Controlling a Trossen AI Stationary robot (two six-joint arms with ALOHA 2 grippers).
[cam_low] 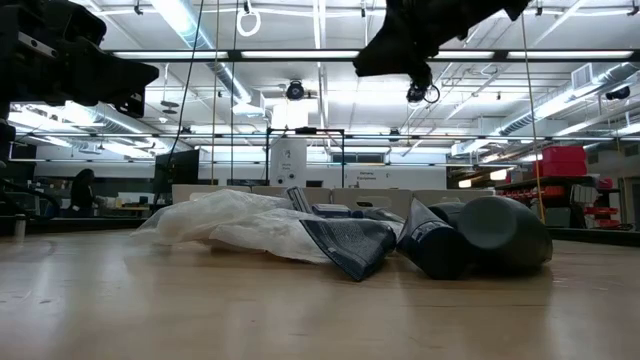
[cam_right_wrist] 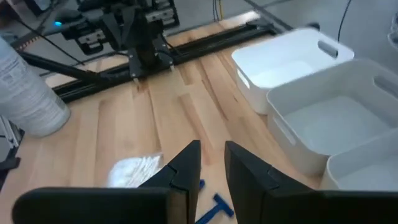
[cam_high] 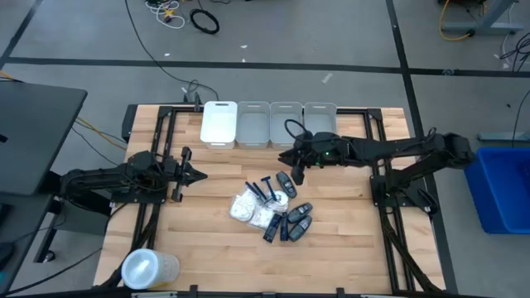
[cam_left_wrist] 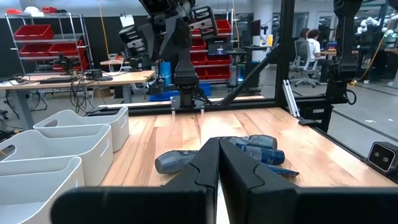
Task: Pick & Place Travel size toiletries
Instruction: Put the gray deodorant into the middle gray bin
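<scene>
Worktop centre: three blue T-shaped razors, white crinkly packets, several dark oblong containers. Right hand at pile's 1 o'clock — slightly open, empty. Left hand shut, empty.

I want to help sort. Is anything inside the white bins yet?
No. In the right wrist view the white bins show only bare white floors, with no razors or packets in them.

fingers parted, empty | blue razor and white packet below (on wood) | bins beside
</scene>
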